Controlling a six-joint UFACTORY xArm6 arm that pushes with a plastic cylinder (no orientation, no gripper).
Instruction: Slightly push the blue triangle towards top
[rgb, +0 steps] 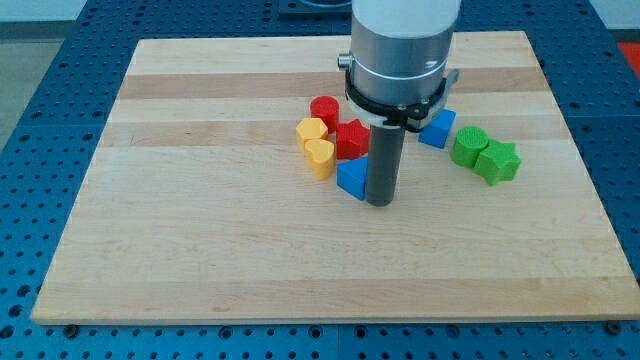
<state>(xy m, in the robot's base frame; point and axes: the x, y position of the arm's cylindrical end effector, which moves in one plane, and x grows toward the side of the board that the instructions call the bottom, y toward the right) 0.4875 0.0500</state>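
The blue triangle (351, 178) lies near the board's middle, just below a red star-shaped block (351, 139). My tip (381, 203) stands on the board right beside the triangle, at its right and slightly lower edge, touching or nearly touching it. The rod and the arm's wide metal body hide what lies directly behind them.
A red round block (324, 109) and two yellow blocks (312, 130) (320, 157) sit left of the triangle. A blue block (437, 128) and two green blocks (468, 146) (498, 162) lie to the right. The wooden board (200, 230) rests on a blue perforated table.
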